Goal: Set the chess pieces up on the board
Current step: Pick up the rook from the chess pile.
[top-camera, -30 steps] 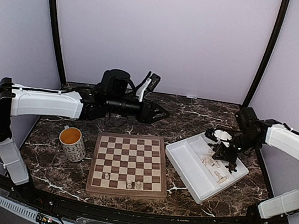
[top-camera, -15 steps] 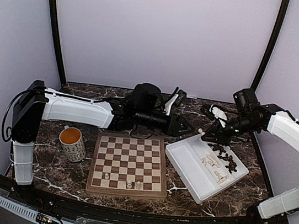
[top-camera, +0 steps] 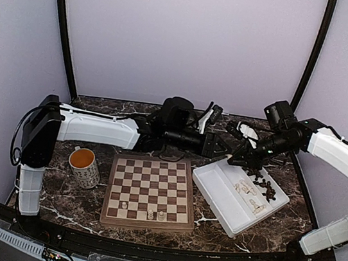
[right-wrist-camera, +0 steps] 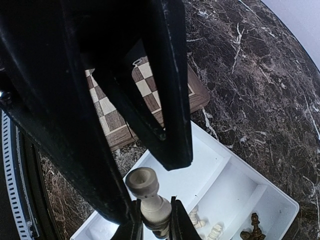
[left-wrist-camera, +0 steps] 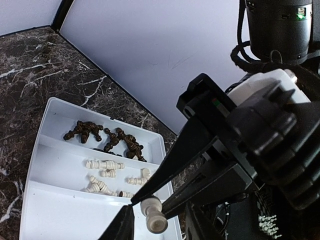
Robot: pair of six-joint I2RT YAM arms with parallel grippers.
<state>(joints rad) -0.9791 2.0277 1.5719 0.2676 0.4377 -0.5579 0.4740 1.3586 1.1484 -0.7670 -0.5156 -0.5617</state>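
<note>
Above the left side of the white tray (top-camera: 217,188), my right gripper (top-camera: 233,158) is shut on a cream chess piece (right-wrist-camera: 145,187), gripping its lower stem. The same piece (left-wrist-camera: 152,216) shows in the left wrist view, top toward the camera. My left gripper (left-wrist-camera: 159,227) is open and straddles it, with small gaps on both sides. Its black fingers (right-wrist-camera: 170,100) loom large in the right wrist view. The board (top-camera: 150,182) lies left of the tray and has three cream pieces (top-camera: 150,214) on its near rows. More cream pieces (left-wrist-camera: 107,172) and dark pieces (left-wrist-camera: 107,140) lie in the tray.
An orange-filled mug (top-camera: 83,166) stands left of the board. The tray (left-wrist-camera: 60,215) sits at an angle on the dark marble table, close to the board's right edge. The left arm (top-camera: 96,129) stretches across behind the board.
The left arm swung right to the tray and its jaws narrowed. The right gripper rose out of the tray with the cream piece and moved left to meet it.
</note>
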